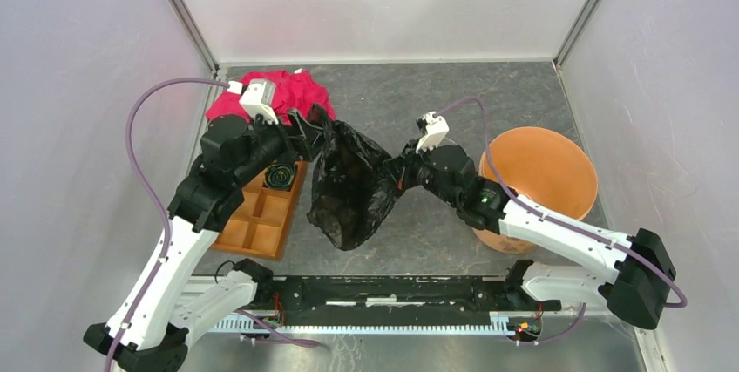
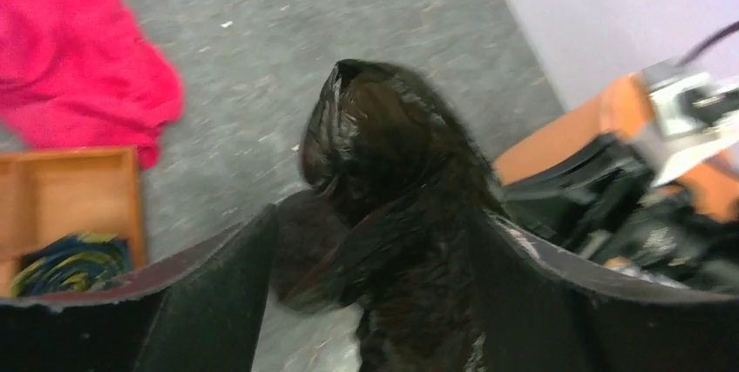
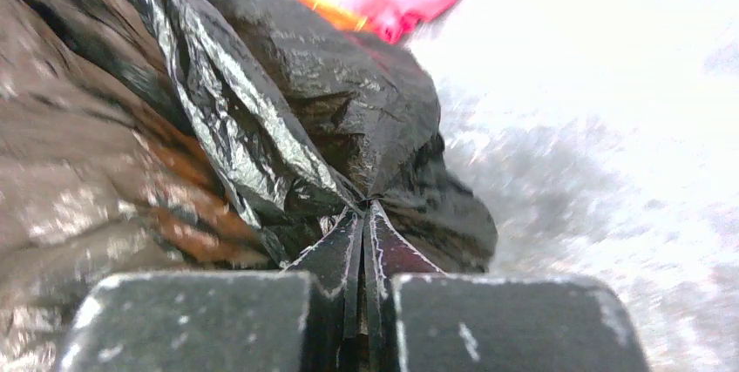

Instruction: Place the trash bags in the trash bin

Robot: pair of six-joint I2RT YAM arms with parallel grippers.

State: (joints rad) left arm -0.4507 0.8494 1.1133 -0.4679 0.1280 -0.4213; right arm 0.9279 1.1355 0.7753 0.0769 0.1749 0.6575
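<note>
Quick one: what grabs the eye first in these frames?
The glossy black trash bag bunched mid-table between the two arms: the right gripper is pinched shut on its plastic, the left gripper stands open around its other end. Next, the orange trash bin at the right, beside the right arm, and a red cloth at the back left.

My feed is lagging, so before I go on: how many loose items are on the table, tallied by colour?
Black: 1, the trash bag
Orange: 2, the bucket and the compartment tray
Red: 1, the cloth
Dark with green centre: 1, the coiled roll
Total: 5
</note>
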